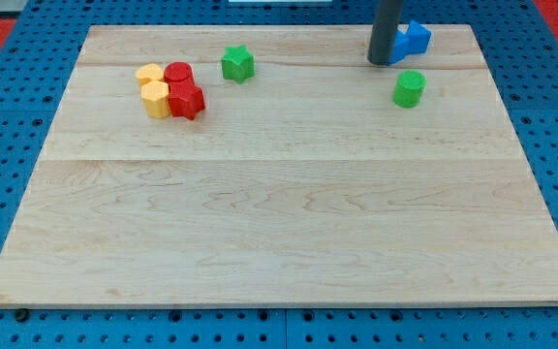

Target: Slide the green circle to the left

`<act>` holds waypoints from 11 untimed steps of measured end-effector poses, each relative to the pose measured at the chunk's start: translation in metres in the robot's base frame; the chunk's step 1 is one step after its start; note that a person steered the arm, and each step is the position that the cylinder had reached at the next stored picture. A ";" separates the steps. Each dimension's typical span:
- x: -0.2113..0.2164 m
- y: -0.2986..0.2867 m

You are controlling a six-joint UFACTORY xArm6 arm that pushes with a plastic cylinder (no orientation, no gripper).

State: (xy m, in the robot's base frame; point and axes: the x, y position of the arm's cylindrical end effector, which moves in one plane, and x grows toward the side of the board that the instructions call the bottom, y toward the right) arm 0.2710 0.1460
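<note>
- Camera view: my tip point(386, 62) is a bare rod holding nothing, resting near the board's far edge.
- Green circle point(409, 88) sits just below and right of my tip, apart from it, apparently unpushed.
- Blue block point(414, 38), shape partly hidden, lies right behind my tip, perhaps touching.
- Remaining, as I judge it: get round to the circle's right side, then push left towards the green star point(237, 64).

No legible text, apparently.
</note>
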 end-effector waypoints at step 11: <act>0.086 -0.133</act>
